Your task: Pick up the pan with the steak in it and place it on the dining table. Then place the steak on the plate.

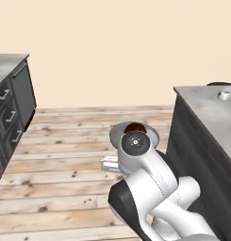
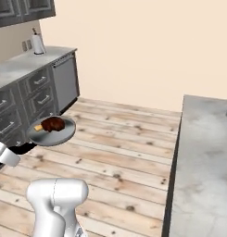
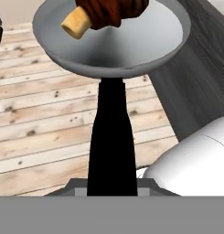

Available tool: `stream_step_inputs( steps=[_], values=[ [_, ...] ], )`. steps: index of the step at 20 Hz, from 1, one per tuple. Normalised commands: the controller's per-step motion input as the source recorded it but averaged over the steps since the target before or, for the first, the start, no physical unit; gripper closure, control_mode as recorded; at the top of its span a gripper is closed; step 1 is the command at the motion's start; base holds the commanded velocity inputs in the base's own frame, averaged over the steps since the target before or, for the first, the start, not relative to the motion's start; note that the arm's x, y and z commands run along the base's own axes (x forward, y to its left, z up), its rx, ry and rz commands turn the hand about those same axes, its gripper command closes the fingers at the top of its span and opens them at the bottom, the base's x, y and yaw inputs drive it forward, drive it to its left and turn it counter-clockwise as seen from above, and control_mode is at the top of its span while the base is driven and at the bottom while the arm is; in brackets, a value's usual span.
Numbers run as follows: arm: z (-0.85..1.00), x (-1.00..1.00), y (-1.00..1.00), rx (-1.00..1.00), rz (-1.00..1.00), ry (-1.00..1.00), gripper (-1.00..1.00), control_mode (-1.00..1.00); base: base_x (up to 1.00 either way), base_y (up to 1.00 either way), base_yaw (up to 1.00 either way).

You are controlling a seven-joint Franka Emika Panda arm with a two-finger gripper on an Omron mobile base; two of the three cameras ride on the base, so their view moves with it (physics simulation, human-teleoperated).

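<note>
The grey metal pan [image 3: 131,50] hangs in the air over the wooden floor, and my gripper [image 3: 112,189] is shut on its black handle [image 3: 111,137]. In the pan's bowl lies the steak [image 3: 111,11], dark reddish-brown with a tan end. From the right base view the pan [image 2: 51,132] with the steak [image 2: 53,124] floats level near the drawers at the left. In the left base view my own arm covers most of the pan [image 1: 116,132], and the steak [image 1: 135,127] peeks above the wrist. The dining table [image 1: 206,110] stands to the right, apart from the pan. The plate is out of view.
A marble counter with grey drawers [image 2: 22,88] runs along the left, with a paper towel roll [image 2: 37,44] on it. A small cup [image 1: 224,95] sits on the dining table [image 2: 203,162]. Its dark side [image 3: 191,82] is close to the pan. Wooden floor [image 2: 124,152] lies between counter and table.
</note>
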Motion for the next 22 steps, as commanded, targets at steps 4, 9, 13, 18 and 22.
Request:
stream_step_inputs(
  steps=[4, 9, 13, 18, 22],
  values=[
    [0.00, 0.00, 0.00, 0.00, 0.00, 0.00, 1.00, 1.00, 1.00, 0.22, 0.00],
    [0.00, 0.00, 0.00, 0.00, 0.00, 0.00, 1.00, 1.00, 1.00, 0.22, 0.00],
    [0.00, 0.00, 0.00, 0.00, 0.00, 0.00, 1.00, 1.00, 1.00, 0.22, 0.00],
    [0.00, 0.00, 0.00, 0.00, 0.00, 0.00, 1.00, 1.00, 1.00, 0.22, 0.00],
    [0.00, 0.00, 0.00, 0.00, 0.00, 0.00, 1.00, 1.00, 1.00, 0.19, 0.00]
  ],
)
